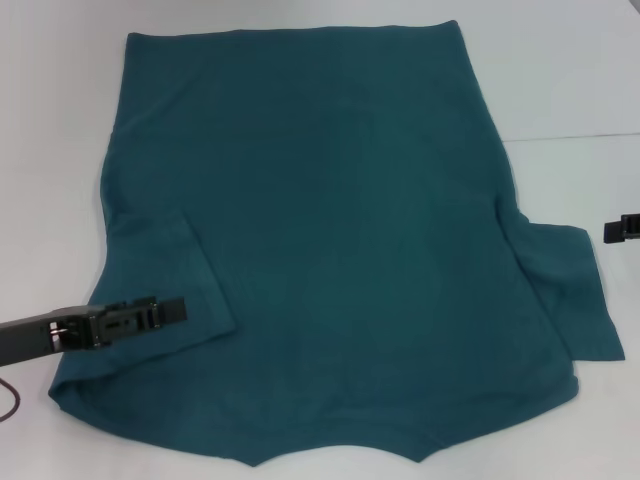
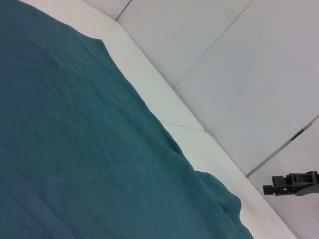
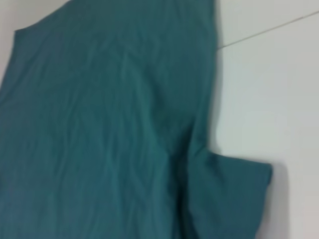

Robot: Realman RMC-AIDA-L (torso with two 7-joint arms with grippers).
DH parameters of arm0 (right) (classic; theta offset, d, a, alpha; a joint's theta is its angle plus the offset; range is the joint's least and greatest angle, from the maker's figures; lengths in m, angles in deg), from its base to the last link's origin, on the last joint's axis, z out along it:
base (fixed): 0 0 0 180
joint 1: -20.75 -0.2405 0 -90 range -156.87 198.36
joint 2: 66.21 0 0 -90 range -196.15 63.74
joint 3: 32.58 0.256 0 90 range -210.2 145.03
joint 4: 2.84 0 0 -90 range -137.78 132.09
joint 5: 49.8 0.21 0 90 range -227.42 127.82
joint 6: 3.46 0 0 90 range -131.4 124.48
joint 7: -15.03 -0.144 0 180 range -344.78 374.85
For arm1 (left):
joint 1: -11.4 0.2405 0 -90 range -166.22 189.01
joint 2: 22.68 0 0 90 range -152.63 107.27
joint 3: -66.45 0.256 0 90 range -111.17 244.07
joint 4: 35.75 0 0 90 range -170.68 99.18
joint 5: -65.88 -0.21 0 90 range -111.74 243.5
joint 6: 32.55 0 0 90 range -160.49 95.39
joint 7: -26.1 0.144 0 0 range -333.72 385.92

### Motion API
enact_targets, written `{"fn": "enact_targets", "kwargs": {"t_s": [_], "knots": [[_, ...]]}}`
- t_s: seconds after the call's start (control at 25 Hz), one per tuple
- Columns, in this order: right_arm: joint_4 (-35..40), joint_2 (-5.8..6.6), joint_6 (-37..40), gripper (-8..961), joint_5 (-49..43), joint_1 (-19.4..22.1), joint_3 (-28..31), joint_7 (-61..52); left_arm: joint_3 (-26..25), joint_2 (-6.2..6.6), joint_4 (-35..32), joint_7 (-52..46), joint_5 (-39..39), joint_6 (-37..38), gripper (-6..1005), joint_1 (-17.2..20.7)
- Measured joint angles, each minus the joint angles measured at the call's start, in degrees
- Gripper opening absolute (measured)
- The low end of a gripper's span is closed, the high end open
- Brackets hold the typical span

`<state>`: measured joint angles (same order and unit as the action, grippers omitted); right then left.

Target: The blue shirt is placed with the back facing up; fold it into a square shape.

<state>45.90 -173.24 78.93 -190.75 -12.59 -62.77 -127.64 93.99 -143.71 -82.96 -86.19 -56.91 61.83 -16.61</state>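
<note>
Nearest to me lies the blue shirt (image 1: 330, 250), spread plain side up across the white table (image 1: 570, 70), collar edge toward the robot and hem at the far side. It is by far the biggest thing in view, and I judge it light, limp and prone to dragging or wrinkling, not something that holds a crease by itself.

On the robot's left, one sleeve (image 1: 165, 280) is already turned inward onto the body; on the right the other sleeve (image 1: 575, 290) juts out flat on the table. I'd take hold at that sleeve's outer edge or the shoulder seam, pinching a single layer.

Over the folded sleeve sits the left gripper (image 1: 165, 312); I cannot tell how its jaws stand. At the table's right edge sits the right gripper (image 1: 622, 228), clear of the cloth, jaws likewise unreadable.
</note>
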Motion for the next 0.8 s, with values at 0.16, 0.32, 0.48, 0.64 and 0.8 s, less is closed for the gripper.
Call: {"fn": "enact_targets", "kwargs": {"t_s": [0.16, 0.32, 0.48, 0.64, 0.8], "knots": [[-1.62, -0.52, -2.7, 928, -0.91, -0.11, -0.44, 0.35, -0.14, -0.27, 0.01, 0.0, 0.05, -0.44, 736, -0.02], [-4.05, -1.09, -5.35, 928, -0.94, -0.38, -0.81, 0.83, -0.19, -0.31, 0.02, -0.04, 0.1, -0.61, 736, -0.03], [-6.18, -1.95, -7.57, 929, -0.78, -0.59, -0.89, 1.78, -0.21, -0.38, 0.02, -0.58, 0.17, -1.34, 735, -0.05], [-6.82, -3.03, -9.99, 928, -0.7, -0.91, -0.92, 2.0, -0.22, -0.39, 0.02, -0.7, 0.19, -1.51, 735, -0.16], [-8.68, -3.31, -12.32, 928, -0.83, -1.61, -1.03, 2.49, -0.21, -0.49, 0.02, -0.73, 0.19, -1.72, 735, -0.27]]}}
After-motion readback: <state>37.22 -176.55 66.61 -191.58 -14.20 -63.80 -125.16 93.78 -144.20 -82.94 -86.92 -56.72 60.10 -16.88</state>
